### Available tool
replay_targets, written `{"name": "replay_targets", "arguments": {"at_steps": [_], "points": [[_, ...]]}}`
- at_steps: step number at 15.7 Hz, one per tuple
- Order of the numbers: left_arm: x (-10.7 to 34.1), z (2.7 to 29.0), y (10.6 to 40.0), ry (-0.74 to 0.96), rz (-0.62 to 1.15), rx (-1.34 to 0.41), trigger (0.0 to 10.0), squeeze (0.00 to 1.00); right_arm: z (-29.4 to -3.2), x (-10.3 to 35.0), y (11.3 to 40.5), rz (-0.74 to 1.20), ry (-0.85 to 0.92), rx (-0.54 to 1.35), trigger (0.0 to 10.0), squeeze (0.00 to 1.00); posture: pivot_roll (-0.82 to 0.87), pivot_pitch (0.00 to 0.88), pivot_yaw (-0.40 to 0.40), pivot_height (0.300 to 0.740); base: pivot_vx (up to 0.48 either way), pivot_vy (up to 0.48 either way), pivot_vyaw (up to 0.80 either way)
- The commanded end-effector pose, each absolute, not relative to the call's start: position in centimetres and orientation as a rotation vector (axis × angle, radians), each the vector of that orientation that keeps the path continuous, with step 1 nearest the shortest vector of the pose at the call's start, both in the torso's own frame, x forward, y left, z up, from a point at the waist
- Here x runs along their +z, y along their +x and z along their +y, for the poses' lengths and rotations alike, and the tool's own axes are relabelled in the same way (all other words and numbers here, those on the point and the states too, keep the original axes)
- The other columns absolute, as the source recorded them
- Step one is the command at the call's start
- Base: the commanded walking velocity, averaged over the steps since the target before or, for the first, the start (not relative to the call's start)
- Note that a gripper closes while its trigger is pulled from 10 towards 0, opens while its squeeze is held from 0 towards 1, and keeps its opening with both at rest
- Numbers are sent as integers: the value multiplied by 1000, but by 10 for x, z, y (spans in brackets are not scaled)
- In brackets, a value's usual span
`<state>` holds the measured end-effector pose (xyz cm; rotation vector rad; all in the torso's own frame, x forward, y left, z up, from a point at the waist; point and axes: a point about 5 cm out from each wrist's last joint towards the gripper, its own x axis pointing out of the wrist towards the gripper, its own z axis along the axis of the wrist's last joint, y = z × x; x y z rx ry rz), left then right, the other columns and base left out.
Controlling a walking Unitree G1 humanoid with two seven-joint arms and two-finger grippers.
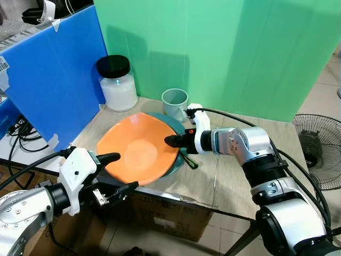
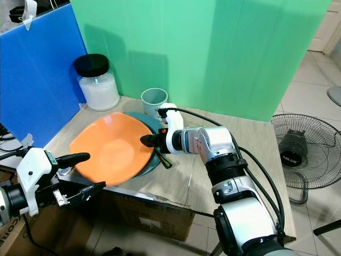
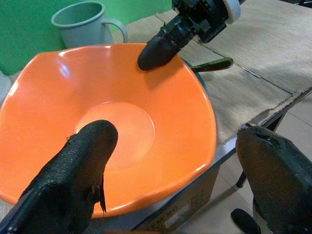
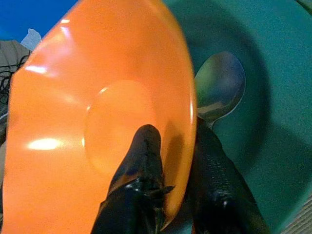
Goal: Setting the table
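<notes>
The right gripper (image 1: pixel 173 141) pinches the far rim of the orange plate (image 1: pixel 139 153), one finger over the inner face and the other under the edge, as the right wrist view shows plainly. The plate is tilted, its held side raised over the teal plate (image 1: pixel 169 124) lying beneath it, and its near side reaches out past the front edge of the surface (image 1: pixel 242 184) toward the left gripper (image 1: pixel 114 176). That gripper hangs just off the surface edge with its fingers spread wide, one above the near rim and one lower, not touching the plate as far as I can tell. The main risk, I judge, is the thin single-edge pinch: the plate is smooth and glossy and held at one rim only, so it could pivot or slip from the fingers and drop off the front of the surface. If the left gripper closes before it is lined up on the rim, it could knock the plate instead of catching it. A spoon (image 4: pixel 218 87) lies in the teal plate directly under the right gripper, and the lower finger could drag it. The grey mug (image 1: pixel 175 103) stands behind the right gripper, near enough for a swing to strike. Readable writing is scarce: the fan (image 2: pixel 310 154) beside the surface carries what looks like "MILUX".
</notes>
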<state>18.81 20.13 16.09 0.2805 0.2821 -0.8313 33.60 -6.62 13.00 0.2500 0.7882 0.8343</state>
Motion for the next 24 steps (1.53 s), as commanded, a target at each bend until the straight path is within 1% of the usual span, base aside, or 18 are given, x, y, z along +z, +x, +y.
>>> {"name": "replay_targets", "arguments": {"at_steps": [1, 6, 9, 11, 14, 17, 18, 19, 20, 22, 24], "points": [[163, 202, 189, 305, 275, -828, 10000, 0, -65, 130, 336, 793, 266, 835, 0, 0, 7, 0, 43, 740, 0, 0, 0], [164, 201, 190, 307, 267, -823, 10000, 0, -66, 133, 336, 791, 327, 834, 0, 0, 5, 0, 42, 740, 0, 0, 0], [171, 199, 190, 285, 232, -809, 10000, 0, -69, 144, 337, 763, 447, 835, 0, 0, 11, 0, 40, 740, 0, 0, 0], [179, 196, 189, 240, 187, -783, 10000, 0, -78, 153, 338, 716, 568, 821, 0, 0, 9, 0, 43, 740, 0, 0, 0], [184, 190, 187, 198, 148, -766, 10000, 0, -87, 167, 342, 616, 702, 793, 0, 0, 4, 0, 48, 740, 0, 0, 0], [184, 185, 185, 180, 136, -749, 10000, 0, -97, 178, 340, 485, 731, 783, 0, 0, 2, 0, 48, 740, 0, 0, 0], [186, 183, 184, 173, 111, -701, 10000, 0, -106, 191, 334, 339, 615, 784, 2235, 0, 5, 0, 43, 740, 0, 0, -456], [187, 182, 184, 172, 107, -693, 10000, 0, -108, 193, 332, 320, 595, 780, 2235, 0, 5, 0, 43, 740, 0, 0, -456], [190, 177, 184, 153, 69, -627, 10000, 0, -122, 196, 326, 269, 624, 689, 10000, 0, 0, 0, 42, 740, 0, 0, -750], [187, 172, 184, 140, 57, -581, 10000, 0, -135, 203, 313, 199, 664, 650, 10000, 0, -7, 0, 42, 740, 0, 0, -762], [185, 171, 187, 141, 58, -536, 10000, 0, -142, 209, 301, 121, 643, 598, 10000, 0, -21, 0, 49, 740, 0, 0, -781]]}}
